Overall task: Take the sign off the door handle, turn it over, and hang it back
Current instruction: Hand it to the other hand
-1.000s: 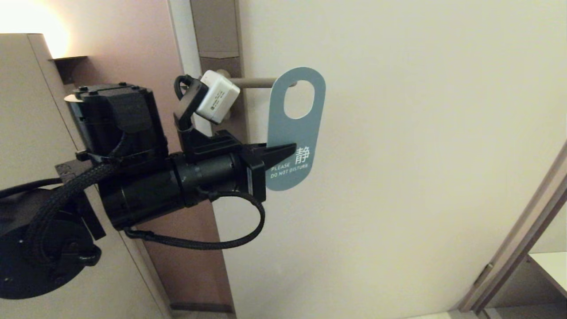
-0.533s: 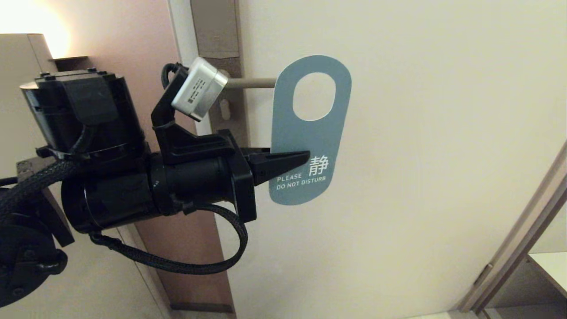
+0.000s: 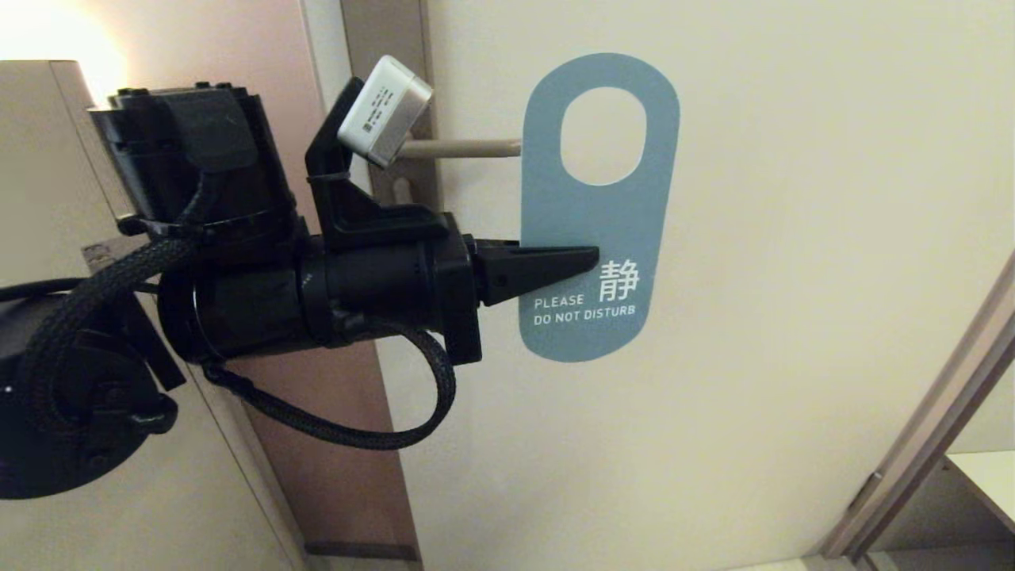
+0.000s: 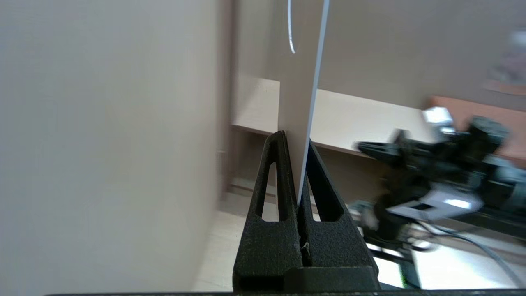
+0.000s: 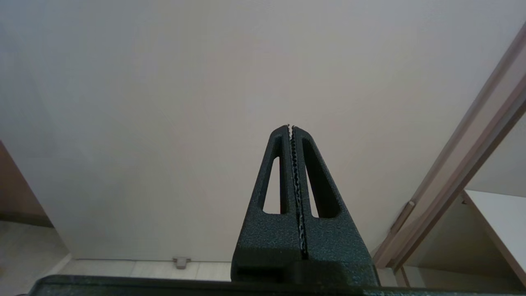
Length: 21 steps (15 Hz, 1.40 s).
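The blue sign, reading "PLEASE DO NOT DISTURB", hangs upright in front of the door. Its oval hole shows only door, so it is off the door handle; its left edge covers the handle's tip. My left gripper is shut on the sign's left edge just above the lettering. In the left wrist view the sign runs edge-on between that gripper's jaws. My right gripper is shut and empty, low and facing the door, out of the head view.
The brownish lock plate sits at the door's left edge. A door frame and a pale shelf are at the lower right. A beige cabinet stands at the left.
My left gripper has carried the sign up and to the right. The handle was inside the sign's hole; now the hole stands past the handle's tip.
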Available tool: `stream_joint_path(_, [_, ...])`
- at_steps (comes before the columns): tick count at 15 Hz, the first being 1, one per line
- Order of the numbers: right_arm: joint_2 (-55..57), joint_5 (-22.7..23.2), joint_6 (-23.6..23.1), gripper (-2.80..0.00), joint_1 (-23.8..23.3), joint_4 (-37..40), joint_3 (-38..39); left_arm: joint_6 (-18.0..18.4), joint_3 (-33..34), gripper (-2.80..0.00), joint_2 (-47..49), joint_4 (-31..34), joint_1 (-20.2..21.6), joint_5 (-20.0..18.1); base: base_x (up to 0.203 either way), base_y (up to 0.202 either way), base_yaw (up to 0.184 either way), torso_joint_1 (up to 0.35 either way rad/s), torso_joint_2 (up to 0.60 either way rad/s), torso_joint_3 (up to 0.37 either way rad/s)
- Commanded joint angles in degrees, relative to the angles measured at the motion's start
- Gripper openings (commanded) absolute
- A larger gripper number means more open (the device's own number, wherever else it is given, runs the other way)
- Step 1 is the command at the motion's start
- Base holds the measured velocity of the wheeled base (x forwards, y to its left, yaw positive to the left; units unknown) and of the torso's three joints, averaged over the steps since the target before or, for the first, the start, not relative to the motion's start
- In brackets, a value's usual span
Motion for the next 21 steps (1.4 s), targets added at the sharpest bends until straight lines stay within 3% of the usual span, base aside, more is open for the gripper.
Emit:
stream_joint_path(1, [0.05, 0.04, 0.03, -2.80, 0.01, 0.01, 0.00, -0.65, -1.85, -2.80, 2.86, -0.20, -0.03, -2.42, 0.000, 0.000, 0.000, 0.000, 0.00, 0.000])
stream_joint_path(4, [0.05, 0.04, 0.00, -2.80, 0.01, 0.01, 0.00, -1.60, -7.44, -2.80, 6.73, -0.17, 0.04, -5.07, 0.000, 0.000, 0.000, 0.000, 0.00, 0.000])
stream_joint_path(7, [0.05, 0.04, 0.05, -2.80, 0.01, 0.01, 0.00, -5.91, -11.73, -2.80, 9.87, -0.19, -0.03, -6.42, 0.000, 0.000, 0.000, 0.000, 0.00, 0.000])
stream_joint_path(12, [0.05, 0.30, -0.83, -2.80, 0.01, 0.01, 0.00, -6.26, -14.17, -2.80, 13.91, -0.35, -0.08, -13.20, 0.000, 0.000, 0.000, 0.000, 0.00, 0.000])
stream_joint_path(21, [0.05, 0.24, -0.95, -2.80, 0.01, 0.01, 0.00, -6.26, -14.06, -2.80, 15.18, -0.53, -2.23, -13.29, 0.000, 0.000, 0.000, 0.000, 0.00, 0.000])
